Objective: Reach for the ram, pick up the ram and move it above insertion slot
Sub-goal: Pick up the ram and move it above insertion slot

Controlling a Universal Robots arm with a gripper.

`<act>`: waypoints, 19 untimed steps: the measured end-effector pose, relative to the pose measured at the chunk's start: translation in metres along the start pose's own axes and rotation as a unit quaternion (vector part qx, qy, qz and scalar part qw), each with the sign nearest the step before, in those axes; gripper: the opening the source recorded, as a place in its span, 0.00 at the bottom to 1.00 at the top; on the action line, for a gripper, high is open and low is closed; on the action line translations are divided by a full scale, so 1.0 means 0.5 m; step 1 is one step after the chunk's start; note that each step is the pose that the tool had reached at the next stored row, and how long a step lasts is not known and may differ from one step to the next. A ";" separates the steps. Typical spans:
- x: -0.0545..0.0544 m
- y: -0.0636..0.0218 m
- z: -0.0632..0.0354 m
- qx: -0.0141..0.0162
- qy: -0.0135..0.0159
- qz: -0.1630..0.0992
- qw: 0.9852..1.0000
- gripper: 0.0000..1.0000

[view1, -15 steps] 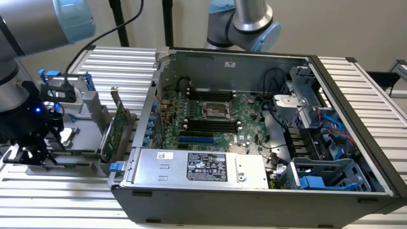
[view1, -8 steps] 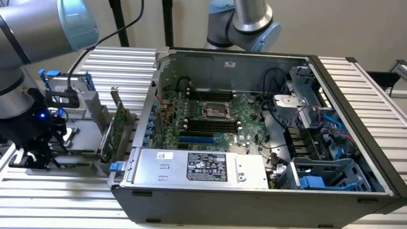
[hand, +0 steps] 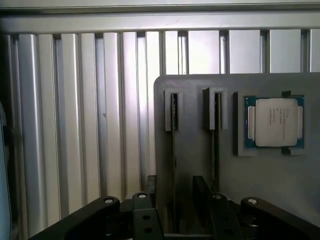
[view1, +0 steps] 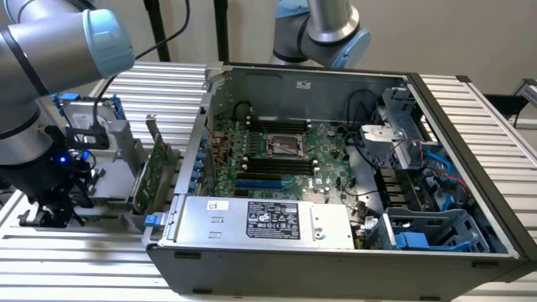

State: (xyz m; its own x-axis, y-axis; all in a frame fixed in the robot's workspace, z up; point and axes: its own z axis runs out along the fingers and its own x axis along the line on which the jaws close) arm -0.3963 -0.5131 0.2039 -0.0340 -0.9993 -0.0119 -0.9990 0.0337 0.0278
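Currently, fingers (hand: 202, 200) stand apart, astride the ram (hand: 174, 115) in its grey holder (hand: 260, 190); second stick (hand: 216, 115) and processor (hand: 274, 122) alongside. Computer case (view1: 336, 264) at three o'clock from them in exterior view, green card (view1: 151, 179) between.

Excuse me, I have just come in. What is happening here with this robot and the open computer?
A robot arm works beside an open computer case. Its gripper is open and empty, held over a grey holder on the table. The ram stands on edge in a slot of that holder, not yet grasped. A processor chip lies beside it.
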 end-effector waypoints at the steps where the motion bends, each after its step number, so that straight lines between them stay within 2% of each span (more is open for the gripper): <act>1: 0.000 0.000 0.003 0.000 0.000 -0.001 1.000 0.42; 12: 0.000 0.000 0.013 0.000 0.000 -0.009 1.000 0.42; 14: 0.000 0.000 0.015 0.000 0.000 -0.009 1.000 0.34; 16: 0.000 0.000 0.016 0.000 0.000 -0.009 1.000 0.34; 17: 0.000 0.000 0.016 0.000 0.000 -0.009 1.000 0.27; 19: 0.000 0.000 0.016 0.000 0.000 -0.010 1.000 0.27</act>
State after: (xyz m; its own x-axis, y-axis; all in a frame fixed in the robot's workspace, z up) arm -0.3964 -0.5129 0.1957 -0.0150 -0.9998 -0.0118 -0.9995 0.0147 0.0279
